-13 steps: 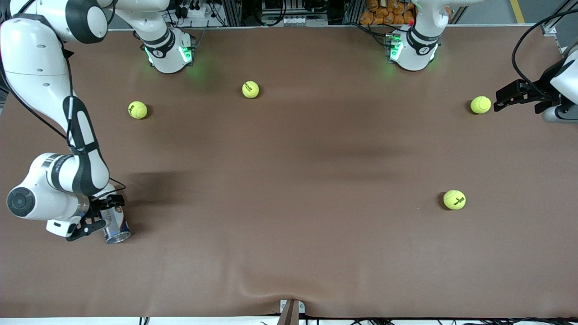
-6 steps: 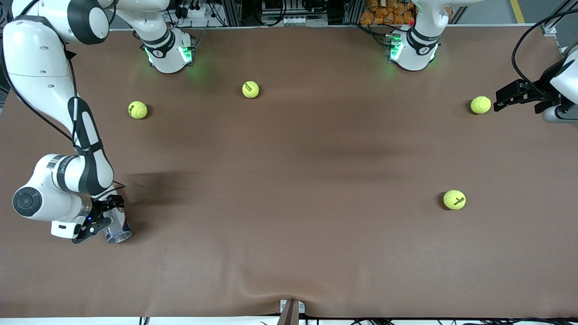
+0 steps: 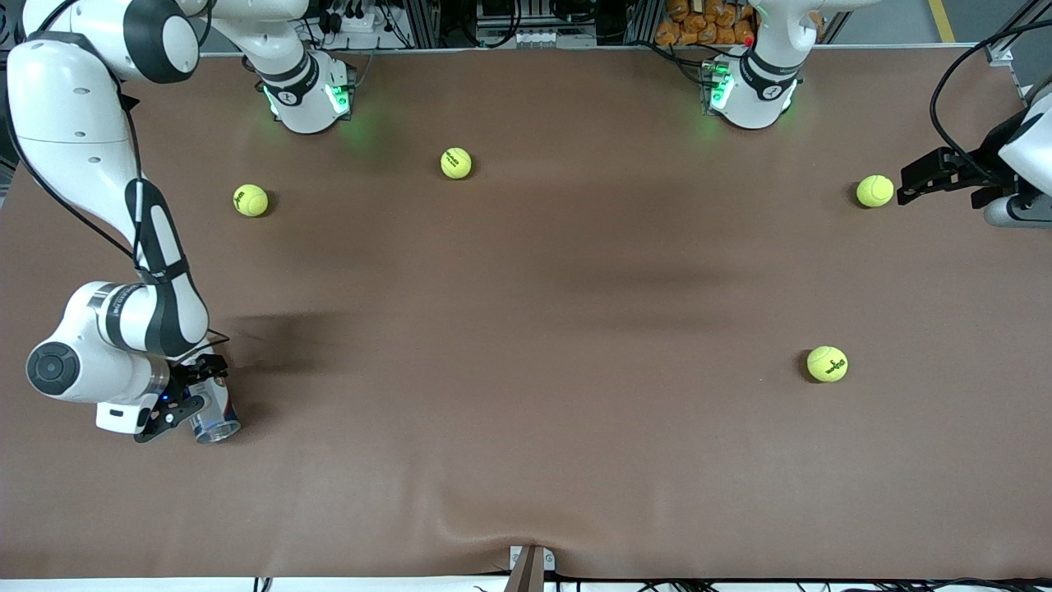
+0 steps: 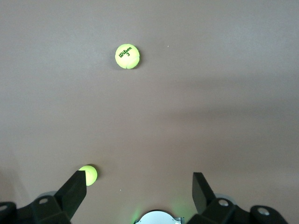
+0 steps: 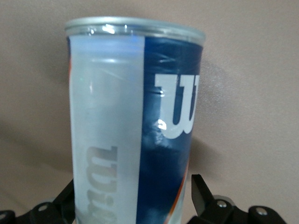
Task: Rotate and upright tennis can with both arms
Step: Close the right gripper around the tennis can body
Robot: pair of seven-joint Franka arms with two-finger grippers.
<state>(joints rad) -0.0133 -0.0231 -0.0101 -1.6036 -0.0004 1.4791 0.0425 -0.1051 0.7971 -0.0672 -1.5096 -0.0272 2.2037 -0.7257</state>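
The tennis can lies low on the brown table near the right arm's end, its silvery rim toward the front camera. My right gripper straddles it, open, with one black finger on each side. In the right wrist view the can fills the space between the fingers, showing its white and dark-blue label with the "W"; a thin gap shows at one finger. My left gripper hovers open and empty at the left arm's end, high above a tennis ball. In the left wrist view the left gripper holds nothing.
Three more yellow-green balls lie on the table: one and another near the right arm's base, a third nearer the front camera toward the left arm's end. The brown cloth wrinkles near the front edge.
The right arm's wrist has shifted slightly toward the table's middle, and the can's rim has moved a little with it. The left arm has barely moved.
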